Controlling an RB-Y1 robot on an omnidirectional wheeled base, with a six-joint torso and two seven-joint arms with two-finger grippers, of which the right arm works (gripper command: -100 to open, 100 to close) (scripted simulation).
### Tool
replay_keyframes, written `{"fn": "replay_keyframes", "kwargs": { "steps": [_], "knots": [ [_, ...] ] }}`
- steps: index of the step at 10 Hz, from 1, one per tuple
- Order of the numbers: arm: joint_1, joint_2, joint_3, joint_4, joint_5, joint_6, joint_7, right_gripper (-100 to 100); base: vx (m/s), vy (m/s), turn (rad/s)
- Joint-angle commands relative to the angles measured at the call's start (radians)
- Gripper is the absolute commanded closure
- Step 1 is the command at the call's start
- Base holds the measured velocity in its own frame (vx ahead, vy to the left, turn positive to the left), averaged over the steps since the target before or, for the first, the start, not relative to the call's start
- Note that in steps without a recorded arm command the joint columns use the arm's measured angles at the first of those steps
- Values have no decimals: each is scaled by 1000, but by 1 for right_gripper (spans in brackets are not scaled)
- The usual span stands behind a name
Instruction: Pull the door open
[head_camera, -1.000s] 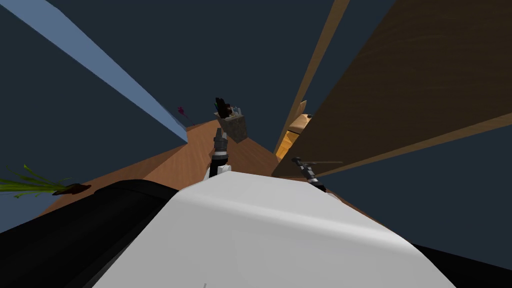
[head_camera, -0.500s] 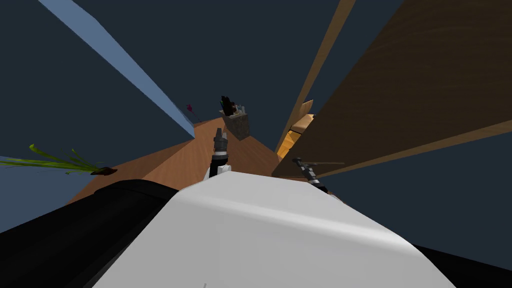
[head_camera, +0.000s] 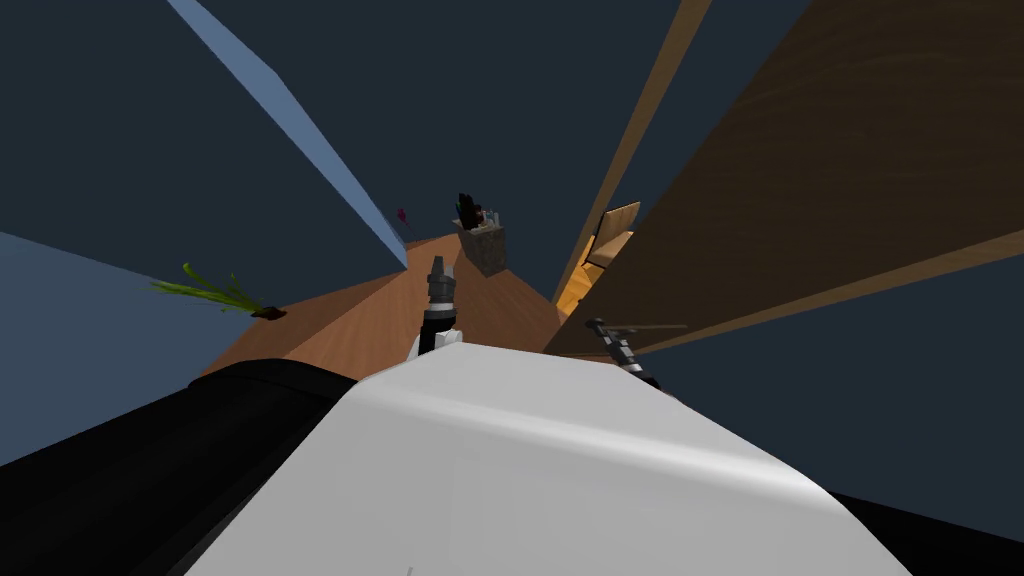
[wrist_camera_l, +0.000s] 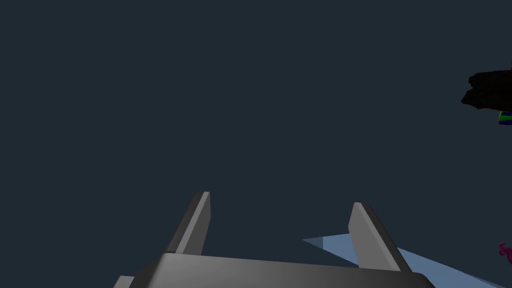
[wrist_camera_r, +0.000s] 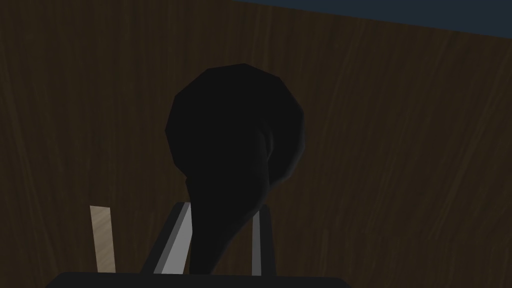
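At brown door (wrist_camera_r: 400, 150), right gripper (wrist_camera_r: 222, 212) clamping handle (wrist_camera_r: 235, 135)

The dark brown wooden door (head_camera: 820, 180) stands at two o'clock, its rounded black handle (wrist_camera_r: 235, 145) caught between the fingers of the right gripper (wrist_camera_r: 222, 206), which press its sides. The left gripper (head_camera: 437, 264) hangs at twelve o'clock over the brown wooden floor (head_camera: 360, 320), fingers apart. Beyond it a grey box (head_camera: 483, 248) sits on the floor; a green leafy plant (head_camera: 215, 290) lies at ten o'clock.

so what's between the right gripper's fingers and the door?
The black door handle: in the right wrist view the right gripper pinches its stem, the brown door right behind.
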Motion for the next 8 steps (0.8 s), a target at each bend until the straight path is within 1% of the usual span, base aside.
{"fn": "replay_keyframes", "kwargs": {
  "steps": [1,2,3,6,8],
  "knots": [
    [0,-11,-6,13,-2,-19,-1,100,-183,-72,141],
    [2,-3,-1,6,0,-11,-1,100,-77,-27,33],
    [2,-4,0,13,2,-19,-2,100,-118,-70,168],
    [0,-7,-1,23,2,-29,-3,100,-183,-74,146],
    [-1,-10,-2,32,3,-39,-4,100,-208,-112,177]
  ]
}}
